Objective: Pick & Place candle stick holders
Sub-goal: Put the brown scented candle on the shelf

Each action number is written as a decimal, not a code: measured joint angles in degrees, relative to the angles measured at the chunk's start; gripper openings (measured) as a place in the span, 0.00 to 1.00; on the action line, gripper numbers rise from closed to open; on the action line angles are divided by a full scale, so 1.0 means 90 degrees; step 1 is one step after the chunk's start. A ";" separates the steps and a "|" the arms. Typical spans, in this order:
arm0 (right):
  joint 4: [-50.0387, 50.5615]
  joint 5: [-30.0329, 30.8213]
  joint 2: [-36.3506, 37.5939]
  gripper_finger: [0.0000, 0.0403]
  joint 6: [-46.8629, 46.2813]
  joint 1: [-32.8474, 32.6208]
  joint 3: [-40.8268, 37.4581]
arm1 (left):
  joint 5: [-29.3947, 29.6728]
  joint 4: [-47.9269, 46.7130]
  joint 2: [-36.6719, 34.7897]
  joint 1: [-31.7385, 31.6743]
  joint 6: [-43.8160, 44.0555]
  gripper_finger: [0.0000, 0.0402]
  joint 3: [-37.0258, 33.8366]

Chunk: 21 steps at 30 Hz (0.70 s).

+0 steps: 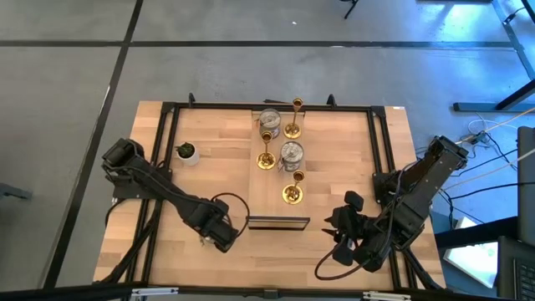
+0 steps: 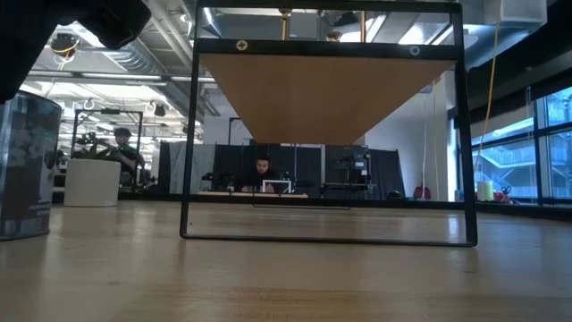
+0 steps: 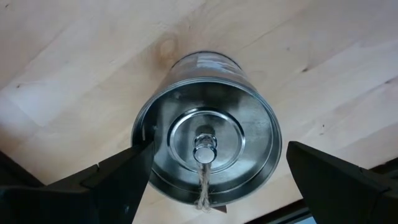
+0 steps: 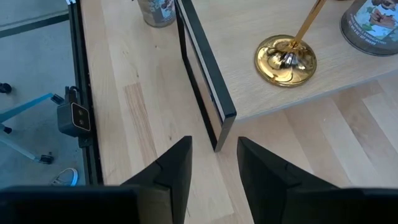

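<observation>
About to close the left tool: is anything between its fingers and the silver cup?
Nothing visible. The silver cup stands on bare table between the left tool's open fingers, one finger on either side, with nothing in the gaps. The right tool waits by the board's near end.

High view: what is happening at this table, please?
The left gripper, open, sits around a squat silvery round metal cup at the table's front. The right gripper, open and empty, waits at the front right. Three slim gold candlestick holders and two more silvery cups stand on the long wooden board.
</observation>
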State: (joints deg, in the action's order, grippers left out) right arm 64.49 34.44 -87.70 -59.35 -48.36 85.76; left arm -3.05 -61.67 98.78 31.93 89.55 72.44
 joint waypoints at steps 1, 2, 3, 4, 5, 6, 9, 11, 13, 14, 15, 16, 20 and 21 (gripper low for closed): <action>-0.0002 0.0001 0.0000 0.32 0.0000 0.0000 0.0000 | 0.0026 -0.0005 -0.0017 0.0005 -0.0001 0.91 0.0038; -0.0001 0.0000 0.0000 0.32 0.0000 0.0000 0.0000 | 0.0055 -0.0020 -0.0052 0.0011 -0.0028 0.91 0.0077; 0.0000 0.0000 0.0000 0.32 0.0000 0.0000 0.0000 | 0.0066 -0.0047 -0.0067 0.0023 -0.0063 0.91 0.0120; -0.0001 -0.0002 0.0000 0.32 0.0000 0.0000 0.0000 | 0.0095 -0.0053 -0.0072 0.0036 -0.0075 0.91 0.0158; 0.0000 -0.0003 0.0000 0.32 0.0000 0.0000 0.0000 | 0.0160 -0.0009 -0.0088 0.0048 -0.0090 0.91 0.0190; 0.0000 -0.0003 0.0000 0.32 0.0000 0.0000 0.0000 | 0.0204 0.0071 -0.0100 0.0048 -0.0116 0.91 0.0229; 0.0000 0.0004 0.0000 0.32 0.0000 0.0000 0.0000 | 0.0161 0.0200 -0.0109 0.0065 -0.0173 0.91 0.0277; -0.0002 0.0012 0.0000 0.32 0.0000 0.0000 0.0000 | 0.0074 0.0283 -0.0109 0.0084 -0.0232 0.91 0.0277; -0.0002 0.0030 0.0000 0.32 0.0000 0.0000 0.0000 | 0.0038 0.0370 -0.0112 0.0093 -0.0207 0.91 0.0279; -0.0002 0.0031 0.0000 0.32 0.0000 0.0000 0.0000 | 0.0009 0.0412 -0.0114 0.0091 -0.0205 0.91 0.0280; -0.0002 0.0031 0.0000 0.32 0.0000 0.0000 0.0000 | 0.0009 0.0446 -0.0114 0.0086 -0.0205 0.91 0.0280; -0.0002 0.0031 0.0000 0.32 0.0000 0.0000 0.0000 | -0.0006 0.0452 -0.0114 0.0084 -0.0208 0.91 0.0280; -0.0002 0.0031 0.0000 0.32 0.0000 0.0000 0.0000 | -0.0038 0.0405 -0.0123 0.0084 -0.0203 0.91 0.0286; -0.0002 0.0034 0.0000 0.32 0.0000 0.0000 0.0000 | -0.0041 0.0404 -0.0125 0.0086 -0.0203 0.91 0.0292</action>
State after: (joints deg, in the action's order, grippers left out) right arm 64.47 34.74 -87.70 -59.35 -48.36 85.76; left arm -3.42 -58.04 97.65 32.70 87.72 75.07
